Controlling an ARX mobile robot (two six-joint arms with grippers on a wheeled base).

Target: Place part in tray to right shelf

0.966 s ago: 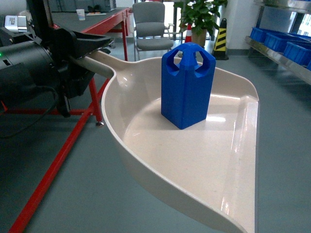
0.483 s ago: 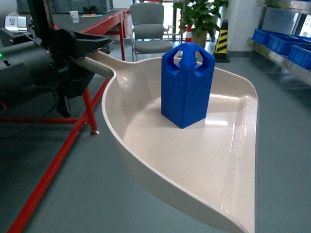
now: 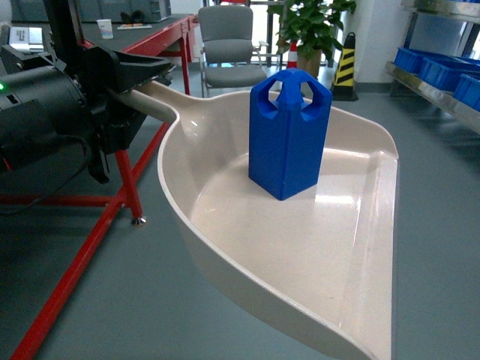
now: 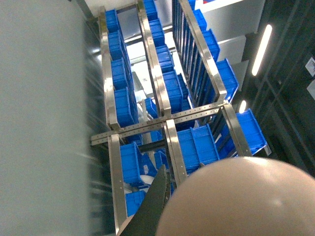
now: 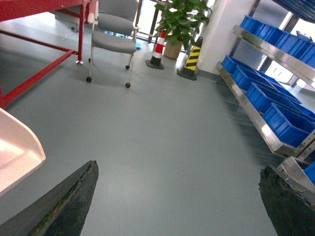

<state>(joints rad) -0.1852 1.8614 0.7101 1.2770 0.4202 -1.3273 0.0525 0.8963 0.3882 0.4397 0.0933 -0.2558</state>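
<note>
The blue part [image 3: 289,135] stands upright in the middle of the cream tray [image 3: 247,270], which hangs in the air over the floor. My left gripper [image 3: 142,94] is shut on the tray's handle [image 3: 154,101] at the left. In the left wrist view the handle's rounded end [image 4: 241,196] fills the lower right beside one dark finger [image 4: 156,209]. My right gripper [image 5: 178,169] is open over bare floor with nothing in it; the tray's lip [image 5: 17,147] shows at its left. The right shelf [image 3: 439,90] runs along the right wall, also the right shelf [image 5: 256,110] in the right wrist view.
A red-framed table [image 3: 120,187] stands at the left, with a grey chair [image 3: 231,45] behind the tray. A potted plant [image 3: 311,30] and a striped cone [image 3: 346,64] stand by the far wall. Blue crates [image 5: 275,118] sit on the shelf rails.
The background has slid left and nearer in the head view: the red table leg and chair shifted left. The tray, the part and my left gripper keep their place in the view.
</note>
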